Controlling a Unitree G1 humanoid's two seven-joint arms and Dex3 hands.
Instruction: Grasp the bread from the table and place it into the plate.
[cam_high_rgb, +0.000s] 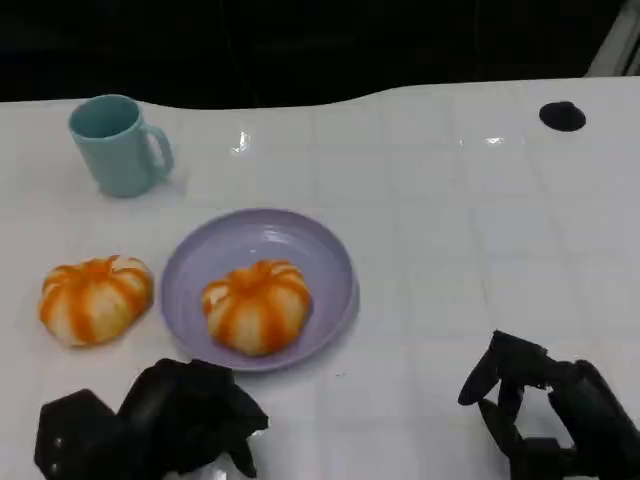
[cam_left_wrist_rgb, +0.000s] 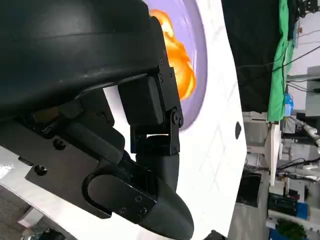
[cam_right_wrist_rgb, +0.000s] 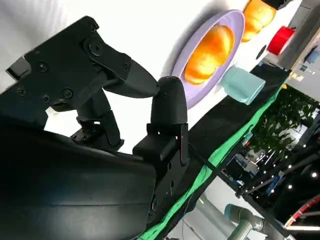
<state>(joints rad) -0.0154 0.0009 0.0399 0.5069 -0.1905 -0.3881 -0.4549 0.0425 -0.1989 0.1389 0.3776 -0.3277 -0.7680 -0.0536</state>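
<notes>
one bread (cam_high_rgb: 258, 306) already sits in the purple plate (cam_high_rgb: 330, 262) at the middle of the head frame, a little left of the plate's centre. a second bread (cam_high_rgb: 96, 298) lies on the table (cam_high_rgb: 480, 230) at left centre, just beside the plate's left rim and apart from it. judging by that, one placement looks done and the second bread is the likely next target.

the left hand (cam_high_rgb: 160, 420) is at the lower left of the frame, below the second bread and the plate's near rim, holding nothing; its fingers look loosely curled, and i cannot tell for sure whether they are spread or closed. the right hand (cam_high_rgb: 545, 410) is at the lower right, well apart from everything, holding nothing with its fingers closed.

to do the next step well, the left hand is the closer one: it should spread wide and come over the second bread from above, closing around the round sides rather than pressing the soft top. it then needs to lift clear of the plate's rim and set down in the bare right part of the plate, so it does not knock the bread already there.

the table is white and glossy with faint tile lines. a teal mug (cam_high_rgb: 118, 144) stands at upper left, and a small black disc (cam_high_rgb: 562, 116) lies at upper right. beyond the far edge the background is dark; the wrist views show green cloth and cluttered lab gear.
</notes>
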